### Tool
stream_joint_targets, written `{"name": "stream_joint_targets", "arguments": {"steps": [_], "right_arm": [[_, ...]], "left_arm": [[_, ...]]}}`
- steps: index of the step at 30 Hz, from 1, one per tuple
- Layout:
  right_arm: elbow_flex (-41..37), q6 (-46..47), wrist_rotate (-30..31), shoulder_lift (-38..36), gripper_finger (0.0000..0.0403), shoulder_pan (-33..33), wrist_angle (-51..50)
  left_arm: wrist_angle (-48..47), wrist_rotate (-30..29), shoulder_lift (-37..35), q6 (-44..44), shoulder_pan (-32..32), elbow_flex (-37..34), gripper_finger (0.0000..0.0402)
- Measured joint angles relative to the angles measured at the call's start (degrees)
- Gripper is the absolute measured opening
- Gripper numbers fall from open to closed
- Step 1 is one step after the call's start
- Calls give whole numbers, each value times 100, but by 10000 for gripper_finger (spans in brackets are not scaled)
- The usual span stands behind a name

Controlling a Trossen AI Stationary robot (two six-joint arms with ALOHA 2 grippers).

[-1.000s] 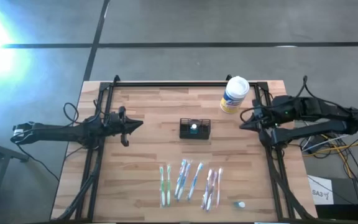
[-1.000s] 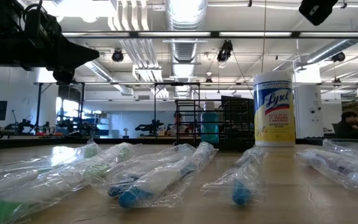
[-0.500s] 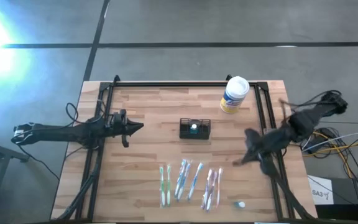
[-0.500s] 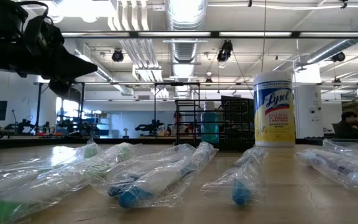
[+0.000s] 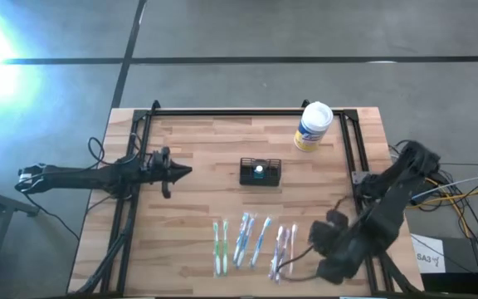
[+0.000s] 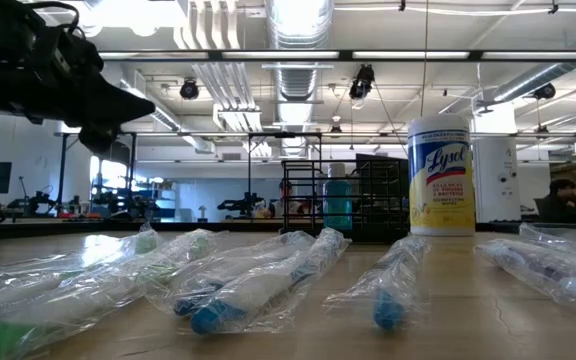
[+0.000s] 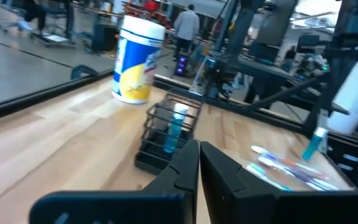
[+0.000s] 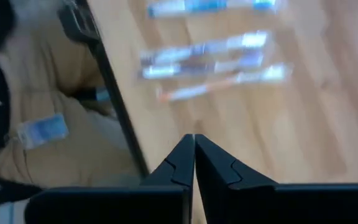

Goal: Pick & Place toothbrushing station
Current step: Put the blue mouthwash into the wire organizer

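On wooden table [image 5: 197, 208], black caddy [image 5: 260, 172], toothbrushes [image 5: 254, 242], workshop behind

A wooden table [image 5: 206, 145] with a black frame along its edges stands on a grey floor. Near its far edge, right of centre, stands a white canister [image 5: 313, 126] with a yellow label, upright. Along the near edge lies a row of toothbrushes [image 5: 254, 242] in clear plastic wrappers, side by side, pointing front to back. A small pale object [image 5: 321, 272] lies just right of them. Beyond the table is a large workshop room with ceiling lights.
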Motion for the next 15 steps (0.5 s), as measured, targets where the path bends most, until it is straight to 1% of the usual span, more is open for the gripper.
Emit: {"name": "stream_joint_targets", "arguments": {"steps": [4,6,11,15], "right_arm": [[792,757,-599,833,42,114,-520],[1151,935,-824,1178,64,117,-615],[1976,1052,-883,1906,125,113,-837],[2540,1337,-907,2423,167,118,-1268]], "left_arm": [[2,106,0,-16,-2,0,12],[-1,216,0,-31,0,0,9],[-9,387,2,-17,-2,0,9],[-10,479,1,-4,-2,0,16]]}}
